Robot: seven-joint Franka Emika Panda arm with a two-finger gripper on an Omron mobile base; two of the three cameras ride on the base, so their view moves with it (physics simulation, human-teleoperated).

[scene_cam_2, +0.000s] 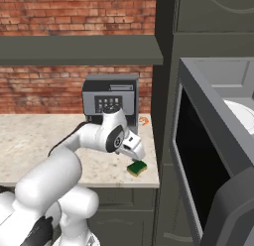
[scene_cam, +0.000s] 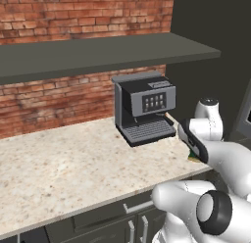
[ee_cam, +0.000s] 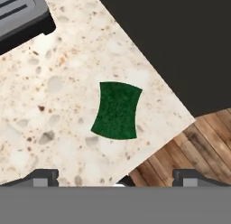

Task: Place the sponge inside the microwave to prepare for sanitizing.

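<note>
The green-topped, yellow-bottomed sponge (scene_cam_2: 137, 167) lies flat near the worktop's (scene_cam_2: 30, 136) right front corner; the microwave (scene_cam_2: 208, 141) stands right, door open.

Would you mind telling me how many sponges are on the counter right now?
1. The sponge lies flat on the counter near its front right corner, in front of the coffee machine; nothing suggests another.

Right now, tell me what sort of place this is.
A kitchen, most likely a home one: a speckled stone counter along a brick wall, a coffee machine standing on it, and a built-in microwave with its door open.
</note>
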